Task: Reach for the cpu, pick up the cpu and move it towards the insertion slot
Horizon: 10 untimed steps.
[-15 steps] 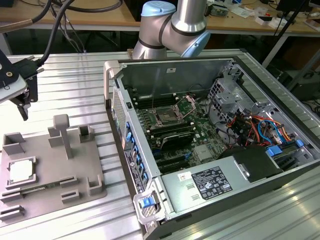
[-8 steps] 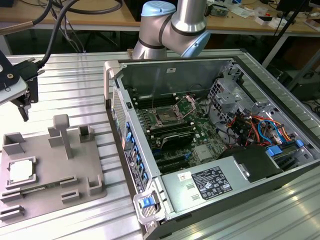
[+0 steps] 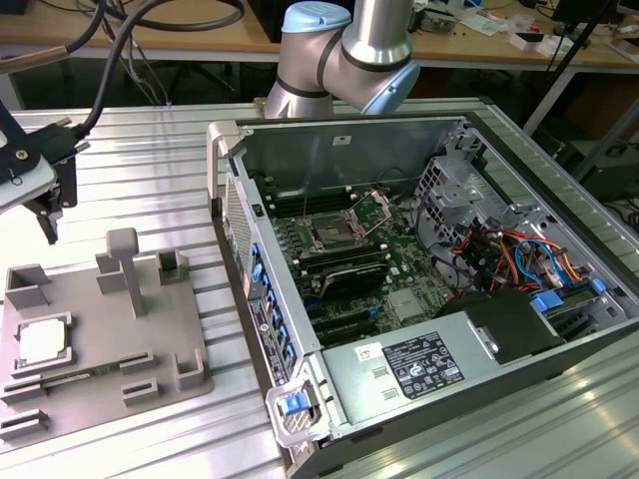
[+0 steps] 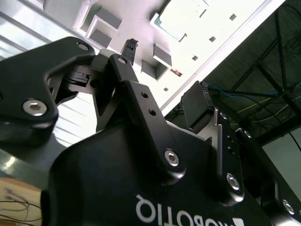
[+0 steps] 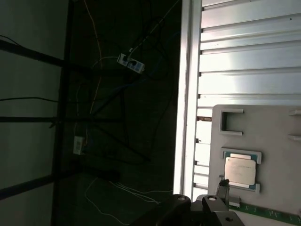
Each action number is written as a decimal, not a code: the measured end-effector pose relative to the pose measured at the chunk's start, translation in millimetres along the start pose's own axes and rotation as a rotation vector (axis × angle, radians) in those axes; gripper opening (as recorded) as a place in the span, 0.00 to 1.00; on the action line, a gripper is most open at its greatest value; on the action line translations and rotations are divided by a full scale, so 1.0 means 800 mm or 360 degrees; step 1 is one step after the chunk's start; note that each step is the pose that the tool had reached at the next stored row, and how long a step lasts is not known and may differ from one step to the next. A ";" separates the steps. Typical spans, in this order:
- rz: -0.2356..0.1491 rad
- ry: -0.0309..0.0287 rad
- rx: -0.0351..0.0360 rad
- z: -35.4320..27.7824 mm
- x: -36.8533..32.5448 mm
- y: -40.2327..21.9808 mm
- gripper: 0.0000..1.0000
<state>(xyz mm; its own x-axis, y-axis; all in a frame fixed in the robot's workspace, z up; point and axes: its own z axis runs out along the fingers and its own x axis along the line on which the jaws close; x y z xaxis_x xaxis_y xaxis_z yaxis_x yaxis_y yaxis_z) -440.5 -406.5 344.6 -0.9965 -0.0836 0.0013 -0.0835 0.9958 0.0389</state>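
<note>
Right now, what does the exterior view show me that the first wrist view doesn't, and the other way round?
The exterior view gives you the open computer case with the insertion slot on its green board, the robot arm behind it, and the claw hanging near the grey tray. The first wrist view gives you the dark space beyond the table edge, where a small white device hangs among cables. Both show the cpu lying in the grey tray on the ribbed metal table.
</note>
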 end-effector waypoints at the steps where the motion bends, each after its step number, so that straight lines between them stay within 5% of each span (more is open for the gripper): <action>1: 0.0000 -0.00001 0.0000 0.0006 0.0000 0.0000 0.66; 10: 0.0000 -0.00001 0.0000 0.0052 0.0000 -0.0002 0.66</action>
<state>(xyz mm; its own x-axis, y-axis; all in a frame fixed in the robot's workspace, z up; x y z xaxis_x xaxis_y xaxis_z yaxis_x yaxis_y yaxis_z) -440.5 -406.5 340.4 -0.9965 -0.0836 0.0013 -0.0835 0.9957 0.0389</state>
